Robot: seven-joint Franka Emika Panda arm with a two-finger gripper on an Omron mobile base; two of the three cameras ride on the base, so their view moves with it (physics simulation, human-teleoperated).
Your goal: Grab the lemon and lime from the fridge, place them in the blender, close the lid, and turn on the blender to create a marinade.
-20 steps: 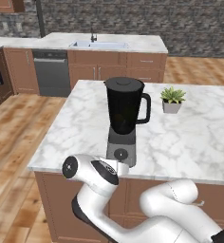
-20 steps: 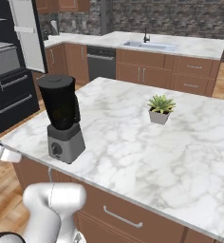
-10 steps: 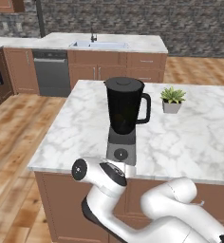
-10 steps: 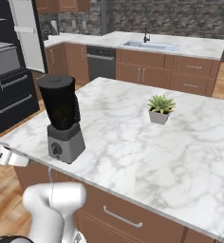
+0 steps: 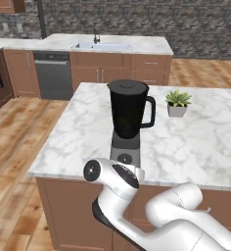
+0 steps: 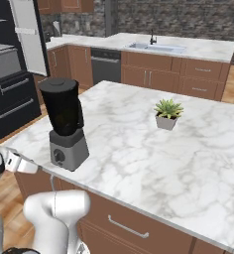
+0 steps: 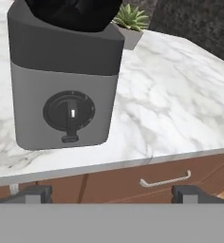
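1. The blender [image 5: 128,120] stood near the front edge of the marble counter [image 5: 196,142], at the centre of the left base view and at the left of the right base view.
2. Its dark jar carried the lid [image 5: 127,85] on top, and the side handle pointed toward the right of the left base frame.
3. The grey square base showed a round dial [image 7: 69,112] on its front face, at centre left of the hand view, with its pointer mark running straight up and down.
4. The fingers [image 7: 111,193] stood spread wide, holding nothing; their two dark tips rose at the bottom left and bottom right of the hand view, below the counter edge and short of the blender base.
5. A small potted plant [image 6: 167,113] sat on the counter behind the blender, well apart from it, right of centre in both base views.
6. A drawer handle [image 7: 165,181] showed under the counter edge in the lower right of the hand view.
7. A sink [image 5: 103,46] lay in the rear counter at the upper centre of the left base view.
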